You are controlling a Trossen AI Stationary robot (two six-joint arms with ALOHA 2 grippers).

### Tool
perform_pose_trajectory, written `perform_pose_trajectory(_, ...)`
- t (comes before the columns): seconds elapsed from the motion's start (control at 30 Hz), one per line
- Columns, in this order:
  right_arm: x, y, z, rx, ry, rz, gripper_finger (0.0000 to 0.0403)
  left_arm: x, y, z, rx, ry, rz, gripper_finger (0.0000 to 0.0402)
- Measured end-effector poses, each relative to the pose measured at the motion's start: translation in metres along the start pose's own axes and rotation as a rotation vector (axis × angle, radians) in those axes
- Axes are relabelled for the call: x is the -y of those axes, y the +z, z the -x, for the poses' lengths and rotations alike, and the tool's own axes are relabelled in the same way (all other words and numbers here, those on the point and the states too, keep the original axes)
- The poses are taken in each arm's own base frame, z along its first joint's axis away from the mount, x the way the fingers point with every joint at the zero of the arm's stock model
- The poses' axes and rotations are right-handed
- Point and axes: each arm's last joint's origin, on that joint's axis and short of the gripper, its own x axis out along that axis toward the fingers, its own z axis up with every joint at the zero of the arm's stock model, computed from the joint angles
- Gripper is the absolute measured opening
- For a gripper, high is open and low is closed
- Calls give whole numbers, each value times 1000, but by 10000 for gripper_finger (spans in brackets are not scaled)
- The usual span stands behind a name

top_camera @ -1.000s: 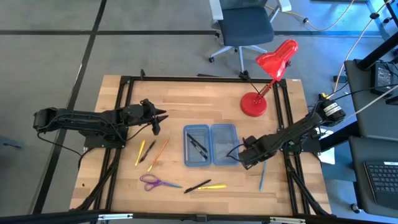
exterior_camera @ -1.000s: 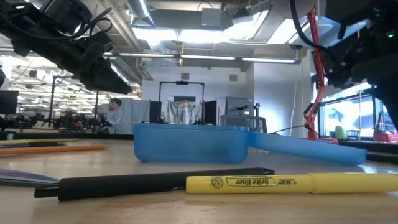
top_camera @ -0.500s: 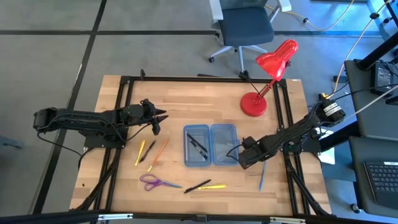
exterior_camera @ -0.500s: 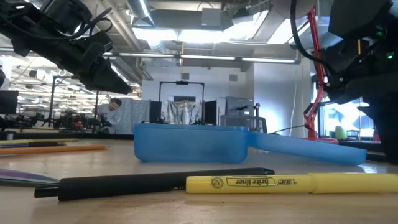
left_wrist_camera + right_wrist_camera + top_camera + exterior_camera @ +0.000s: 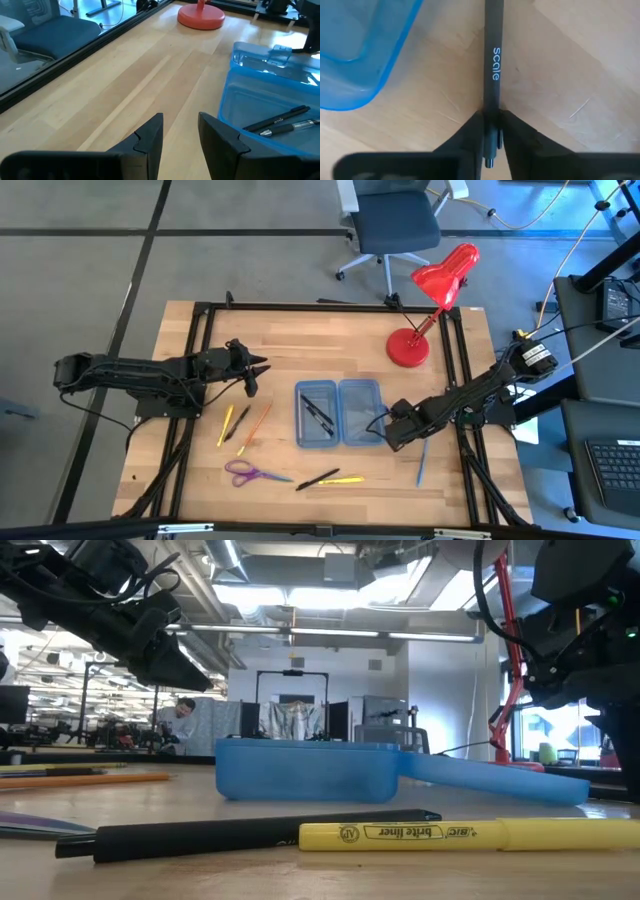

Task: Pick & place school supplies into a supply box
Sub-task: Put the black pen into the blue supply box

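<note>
R hand (image 5: 491, 131) sits low by the box's (image 5: 340, 412) right edge, fingers clamped on a dark pen (image 5: 493, 65) marked "scale", which lies flat on the counter (image 5: 290, 355) just beside the box. Pen is light, stiff, smooth; likely to roll, so grip mid-barrel. L hand (image 5: 180, 131) waits well apart, fingers apart, empty. Vs 0.5 s ago: R hand barely shifted; other supplies unmoved.

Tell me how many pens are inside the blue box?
2: two dark pens lie side by side in the left half of the blue pencil case. The right half looks bare, though a clear pen could hide there.
</note>
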Motion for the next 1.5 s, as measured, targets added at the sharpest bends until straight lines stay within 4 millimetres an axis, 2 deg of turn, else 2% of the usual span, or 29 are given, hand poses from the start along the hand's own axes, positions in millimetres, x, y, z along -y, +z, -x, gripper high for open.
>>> perform_pose_trajectory(0.2,-3,0,6,-25,-27,2,47,0,0,0,0,0,0,116)
perform_pose_trajectory(0.43,-3,0,28,-53,-162,1,39,0,0,0,0,0,0,116)
perform_pose_trajectory(0.53,-8,1,38,-47,-163,2,38,0,0,0,0,0,0,116)
perform_pose_trajectory(0.63,-20,4,49,-1,-101,46,41,0,0,0,0,0,0,116)
perform_pose_trajectory(0.77,-44,13,65,122,75,151,40,0,0,0,0,0,0,116)
perform_pose_trajectory(0.93,-76,38,85,437,315,272,41,0,0,0,0,0,0,116)
perform_pose_trajectory(1.03,-87,55,91,575,439,302,42,0,0,0,0,0,1,116)
perform_pose_trajectory(1.1,-91,66,89,623,467,310,42,0,0,0,0,0,3,116)
perform_pose_trajectory(1.23,-100,89,71,650,480,326,43,0,0,0,0,0,3,116)
perform_pose_trajectory(1.4,-105,111,38,530,491,336,43,0,0,0,0,0,2,116)
perform_pose_trajectory(1.5,-106,124,26,481,479,331,43,0,0,0,0,0,2,116)
